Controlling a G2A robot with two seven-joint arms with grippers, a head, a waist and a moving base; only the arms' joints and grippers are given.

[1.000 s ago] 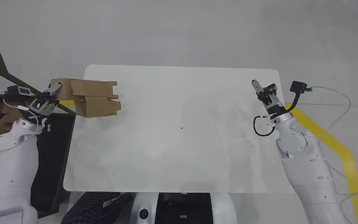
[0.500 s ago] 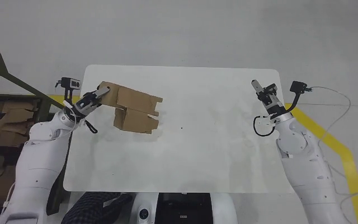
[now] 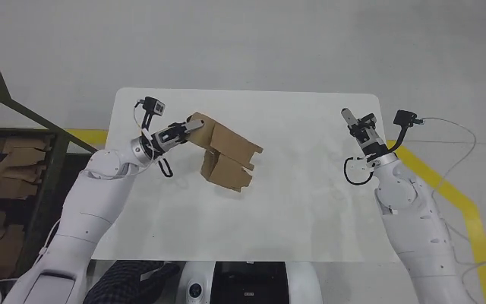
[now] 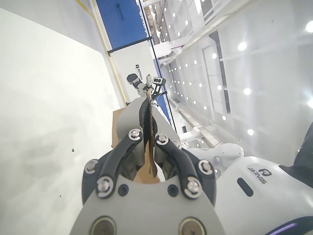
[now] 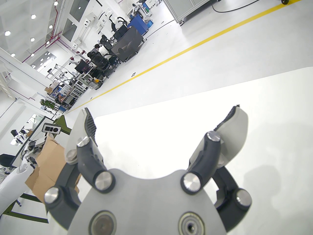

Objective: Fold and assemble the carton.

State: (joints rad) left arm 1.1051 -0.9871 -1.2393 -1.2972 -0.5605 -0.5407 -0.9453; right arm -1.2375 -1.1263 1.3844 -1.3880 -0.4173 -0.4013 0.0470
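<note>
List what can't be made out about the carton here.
- Top view: underside of the carton, and whether it touches the table, hidden by its own panels.
- Left wrist view: the flaps, covered by the left claw shut on the carton's edge.
- Right wrist view: the carton's near side, cut off behind the right claw.

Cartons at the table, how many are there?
1. The carton is over the table's left part, one edge clamped in the left tool. Other cardboard lies stacked beyond the table's left side.
</note>
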